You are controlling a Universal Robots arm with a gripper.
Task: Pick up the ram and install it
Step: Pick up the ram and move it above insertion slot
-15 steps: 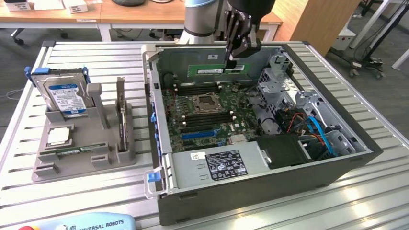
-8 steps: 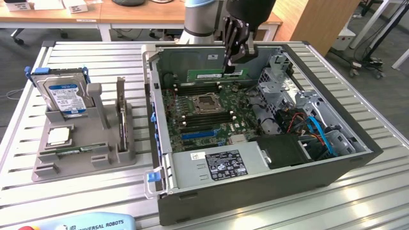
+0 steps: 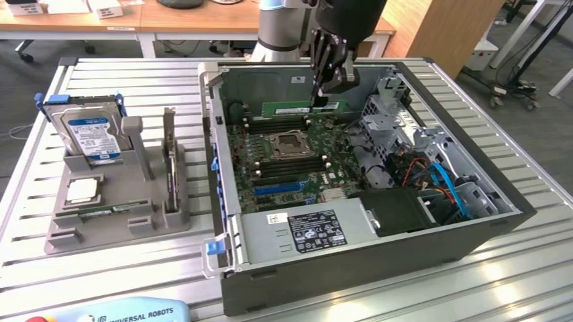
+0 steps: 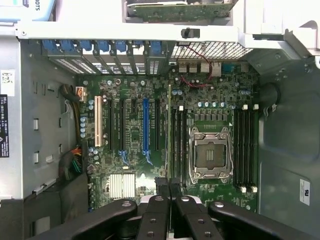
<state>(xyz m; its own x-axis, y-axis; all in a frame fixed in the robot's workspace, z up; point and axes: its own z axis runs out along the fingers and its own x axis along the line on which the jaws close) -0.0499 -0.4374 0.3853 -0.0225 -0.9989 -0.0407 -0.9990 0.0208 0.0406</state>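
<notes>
ram (image 3: 288,107) clamped near its middle in gripper (image 3: 324,99), jaws narrow on it | held on edge over motherboard (image 3: 268,171), by memory slots beside CPU socket (image 3: 291,144) | open PC case (image 3: 358,258) set on slatted metal table (image 3: 134,74) | grey fixture (image 3: 117,225) with hard drive (image 3: 90,134) at the exterior view's left | wooden desks (image 3: 179,20) seen behind
</notes>
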